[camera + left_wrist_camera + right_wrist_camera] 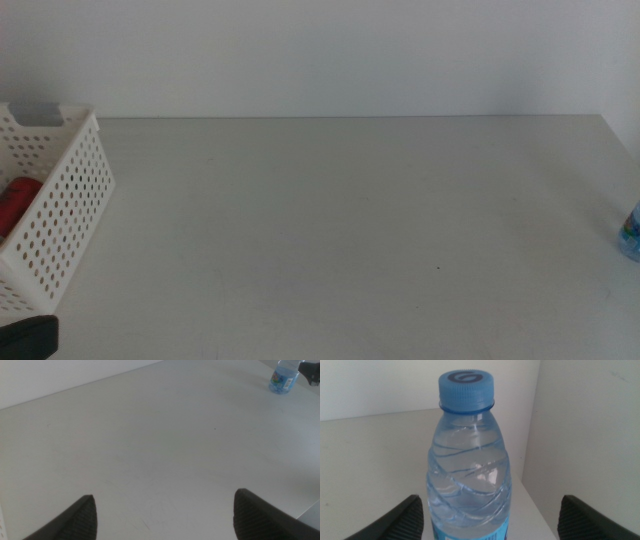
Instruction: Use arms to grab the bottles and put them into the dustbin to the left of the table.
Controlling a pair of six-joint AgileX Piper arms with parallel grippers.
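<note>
One dustbin [62, 210] sits at the far left of the table [340, 230]: white plastic, rectangular, walls punched with rows of round holes, a handle slot at its far end. Inside it one red soda can [15, 203] shows over the rim, lying against the near wall; only part of it is visible. Just below the dustbin, at the bottom-left corner of the middle view, a dark tip of the left gripper [28, 337] pokes in, low and near the table edge. In the left wrist view the left gripper [164, 515] has its two dark jaws spread wide with nothing between them, only bare matte light-grey tabletop ahead. One small clear bottle [631, 230] stands upright at the far right edge of the table, cut off by the frame in the middle view; from the left wrist view it is the same bottle [284, 375] well apart, blue label visible. The right gripper [492, 517] frames that bottle [468, 460] close up: clear ribbed plastic, water inside, blue ridged cap, blue label edge at the bottom. Its jaws stand wide to either side of the bottle, not touching it. One bottle counted in view; no second seen.
</note>
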